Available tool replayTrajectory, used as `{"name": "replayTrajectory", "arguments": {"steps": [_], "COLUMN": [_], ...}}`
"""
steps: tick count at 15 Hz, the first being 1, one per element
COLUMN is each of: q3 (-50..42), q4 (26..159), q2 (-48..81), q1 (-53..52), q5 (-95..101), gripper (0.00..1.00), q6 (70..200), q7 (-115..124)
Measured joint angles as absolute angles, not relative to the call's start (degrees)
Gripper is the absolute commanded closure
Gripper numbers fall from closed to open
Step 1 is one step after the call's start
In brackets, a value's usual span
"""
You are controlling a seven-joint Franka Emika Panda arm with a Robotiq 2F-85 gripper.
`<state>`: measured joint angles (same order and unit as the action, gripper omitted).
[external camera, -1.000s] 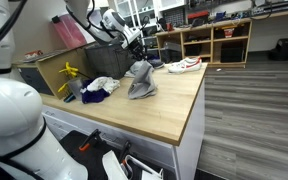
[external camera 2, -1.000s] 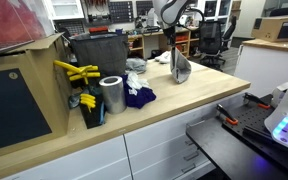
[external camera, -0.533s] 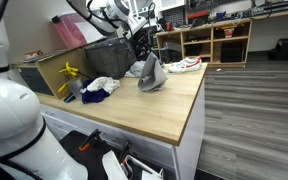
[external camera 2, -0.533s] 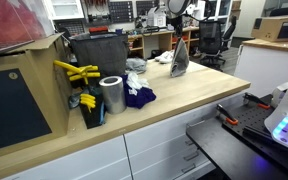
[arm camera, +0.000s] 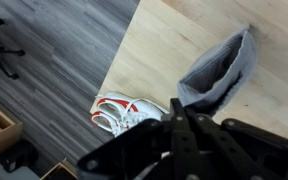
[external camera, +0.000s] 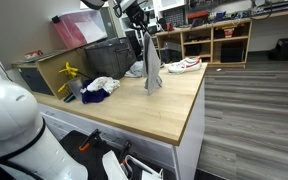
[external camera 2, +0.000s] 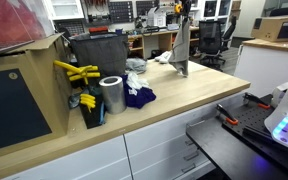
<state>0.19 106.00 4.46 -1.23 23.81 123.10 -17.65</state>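
A grey cloth (external camera: 152, 65) hangs down in a long narrow fold from my gripper (external camera: 144, 30), which is shut on its top end high over the wooden table (external camera: 164, 110). In the opposite exterior view the grey cloth (external camera 2: 183, 45) dangles below the gripper (external camera 2: 181, 10), its lower end close to or touching the tabletop (external camera 2: 184, 100). Looking down in the wrist view, the grey cloth (arm camera: 219, 70) trails from the closed gripper (arm camera: 179, 112) toward the wood. A white and red shoe (arm camera: 124, 112) lies by the table's edge.
White and dark blue cloths (external camera: 99, 87) lie at the left of the table beside a metal can (external camera 2: 111, 95), yellow items (external camera 2: 74, 70) and a black bin (external camera 2: 99, 55). The shoe (external camera: 184, 65) sits at the far edge. Shelves and office chairs stand beyond.
The gripper has risen with the grey cloth. The cloth, bunched on the table a second ago, now hangs stretched out tall and narrow.
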Motion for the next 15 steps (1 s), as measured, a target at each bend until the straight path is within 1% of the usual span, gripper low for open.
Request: {"name": "replayTrajectory", "arguments": {"steps": [5,15], "q3": [0.15,0.47], "q4": [106.23,106.27], "q2": [-2.14,-9.03], "q1": [-1.09,-1.83], "q5": [21.24,18.76], "gripper": [0.99,0.99], "q6": [119.28,114.92], "q7": [-18.87,-24.76]}}
